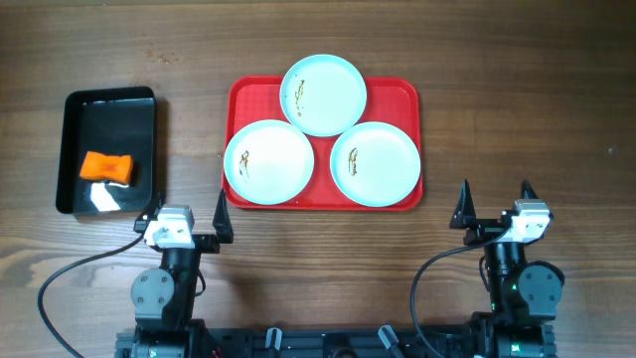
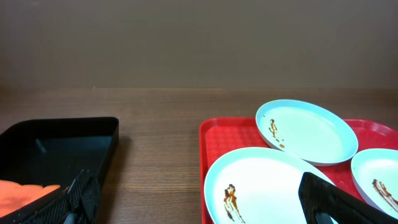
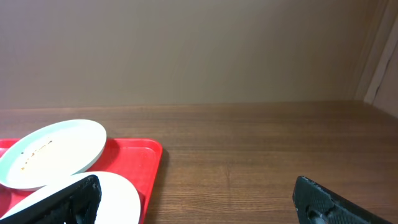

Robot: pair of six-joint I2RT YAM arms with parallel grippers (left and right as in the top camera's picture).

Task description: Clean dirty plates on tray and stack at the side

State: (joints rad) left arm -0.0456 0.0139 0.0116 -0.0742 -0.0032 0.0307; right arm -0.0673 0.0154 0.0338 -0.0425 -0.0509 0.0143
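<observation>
On table [image 1: 517, 80]: tray [image 1: 401, 97] long axis left-right, plates [image 1: 323, 94] aboard; left end effector [image 1: 187, 204], right end effector [image 1: 495, 194] both agape.

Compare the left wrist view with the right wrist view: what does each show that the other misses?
Only the left wrist view: the black bin with an orange sponge in it, and the left plate with its brown smear. Only the right wrist view: bare table to the right of the red tray, and a pale upright edge at the far right. Both: the red tray, the smeared rear plate, part of the right plate, and a plain wall behind.
</observation>
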